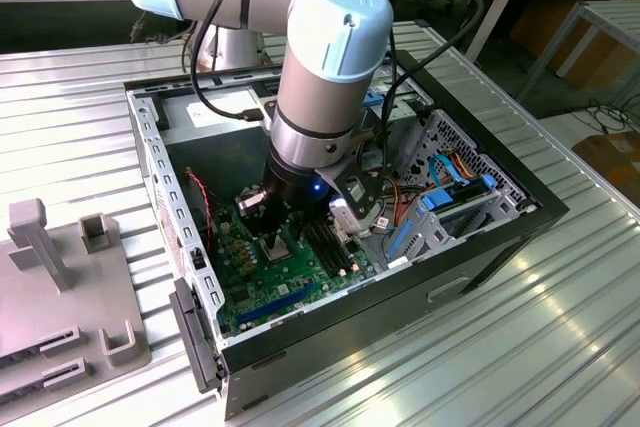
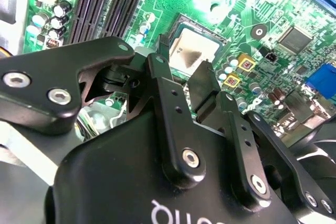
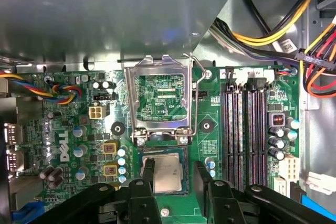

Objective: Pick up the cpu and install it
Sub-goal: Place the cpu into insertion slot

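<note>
Cpu (image 3: 169,176) lies flat in socket (image 3: 160,152), gripper (image 3: 174,164) fingers spread either side of it, not clearly touching (placing looks done). Hinged frame (image 3: 160,103) stands open, so clamping is left. Tight room: memory slots (image 3: 244,129) just beside, toward the exterior view's right; case wall (image 1: 150,162) well apart on its left.

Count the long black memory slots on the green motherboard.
4. In the first wrist view the memory slots stand side by side in two pairs, beside the open socket frame and the cpu. Part of the motherboard is covered, so more may be hidden.
</note>
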Controlling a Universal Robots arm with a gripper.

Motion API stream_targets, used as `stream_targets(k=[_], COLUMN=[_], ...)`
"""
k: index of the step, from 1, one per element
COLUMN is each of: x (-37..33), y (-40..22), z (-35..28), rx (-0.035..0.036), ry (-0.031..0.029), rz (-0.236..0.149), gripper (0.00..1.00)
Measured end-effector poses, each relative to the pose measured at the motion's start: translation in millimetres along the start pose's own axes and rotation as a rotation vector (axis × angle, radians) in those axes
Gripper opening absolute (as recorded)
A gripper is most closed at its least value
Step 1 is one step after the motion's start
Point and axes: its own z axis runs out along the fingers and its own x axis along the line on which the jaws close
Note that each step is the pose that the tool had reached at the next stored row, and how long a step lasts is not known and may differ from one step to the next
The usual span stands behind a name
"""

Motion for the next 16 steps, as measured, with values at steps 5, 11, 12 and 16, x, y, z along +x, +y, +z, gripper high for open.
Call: stream_targets(k=[5,11,12,16], x=[-2.1,-3.3,-3.7,-4.2], y=[0.1,0.1,0.1,0.0], z=[1.0,2.4,2.7,3.2], rx=[0.0000,0.0001,0.0001,0.0001], ry=[0.0000,0.0001,0.0001,0.0000], rz=[-0.006,-0.006,-0.006,-0.006], gripper=[0.43,0.43,0.43,0.43])
